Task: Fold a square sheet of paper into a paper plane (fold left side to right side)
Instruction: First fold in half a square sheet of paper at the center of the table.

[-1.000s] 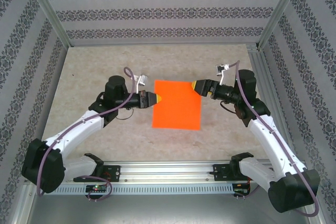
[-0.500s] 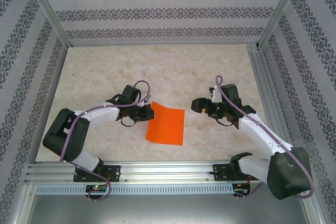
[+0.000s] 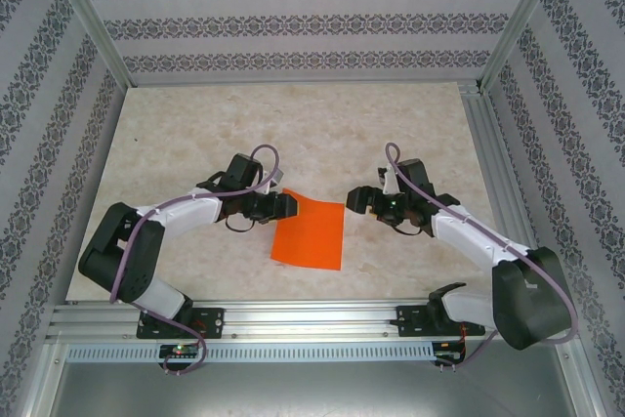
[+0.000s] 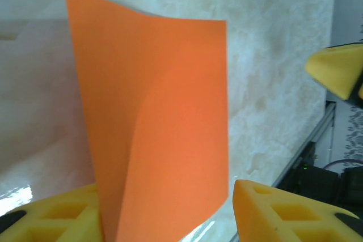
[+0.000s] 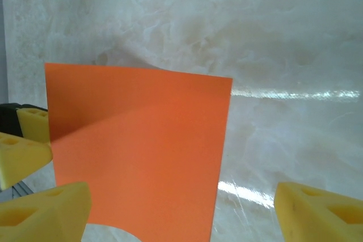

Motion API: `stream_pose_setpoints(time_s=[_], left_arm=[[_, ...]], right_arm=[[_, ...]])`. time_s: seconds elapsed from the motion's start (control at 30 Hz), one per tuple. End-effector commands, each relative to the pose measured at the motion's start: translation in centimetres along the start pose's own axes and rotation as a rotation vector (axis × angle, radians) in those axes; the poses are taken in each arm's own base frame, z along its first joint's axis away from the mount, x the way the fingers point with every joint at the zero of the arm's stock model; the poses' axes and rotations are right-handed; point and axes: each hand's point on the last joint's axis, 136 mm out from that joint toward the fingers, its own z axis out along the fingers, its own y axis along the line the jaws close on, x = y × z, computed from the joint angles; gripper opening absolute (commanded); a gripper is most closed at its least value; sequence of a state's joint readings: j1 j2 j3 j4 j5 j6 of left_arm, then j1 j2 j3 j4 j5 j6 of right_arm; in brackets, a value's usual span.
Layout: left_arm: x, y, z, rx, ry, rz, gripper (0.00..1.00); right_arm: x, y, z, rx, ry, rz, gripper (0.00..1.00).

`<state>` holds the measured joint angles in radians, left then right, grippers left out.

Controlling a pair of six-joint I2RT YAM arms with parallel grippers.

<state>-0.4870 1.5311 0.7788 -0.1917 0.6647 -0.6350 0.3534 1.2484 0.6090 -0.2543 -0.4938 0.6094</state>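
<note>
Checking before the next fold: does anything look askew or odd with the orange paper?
Yes. The orange paper sits skewed to the table edges, and in the left wrist view the sheet bows upward instead of lying pressed flat.

The paper (image 3: 309, 233) is a thin, bright orange sheet, plain and unfolded as far as I can see. It sits on the near half of the table (image 3: 195, 124), about midway between the left and right edges, turned a bit askew. Most of it lies flat, but the left side lifts off the surface in a soft curl.
</note>
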Motion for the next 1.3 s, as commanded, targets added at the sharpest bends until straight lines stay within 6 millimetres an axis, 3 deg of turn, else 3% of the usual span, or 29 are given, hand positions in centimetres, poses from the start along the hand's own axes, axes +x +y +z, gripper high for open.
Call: stream_pose_setpoints(time_s=[0.0, 0.4, 0.6, 1.07, 1.27], left_arm=[[-0.7, -3.0, -0.5, 0.117, -0.032, 0.018, 0.55], [-1.1, -6.0, 1.0, 0.211, -0.025, 0.020, 0.59], [-1.1, -6.5, 1.8, 0.205, -0.026, 0.021, 0.60], [-1.2, -6.7, 2.8, 0.186, -0.030, 0.010, 0.58], [-1.0, -7.7, 2.9, 0.219, -0.019, 0.022, 0.61]], right_arm=[[-0.9, 0.8, 0.7, -0.039, -0.038, 0.048, 0.83], [-3.3, 5.6, 2.6, -0.197, -0.102, 0.153, 0.77], [-3.3, 5.6, 4.0, -0.188, -0.078, 0.190, 0.73], [-2.6, 4.0, 4.5, -0.131, -0.073, 0.226, 0.73], [-3.1, 4.7, 4.0, -0.173, -0.081, 0.213, 0.73]])
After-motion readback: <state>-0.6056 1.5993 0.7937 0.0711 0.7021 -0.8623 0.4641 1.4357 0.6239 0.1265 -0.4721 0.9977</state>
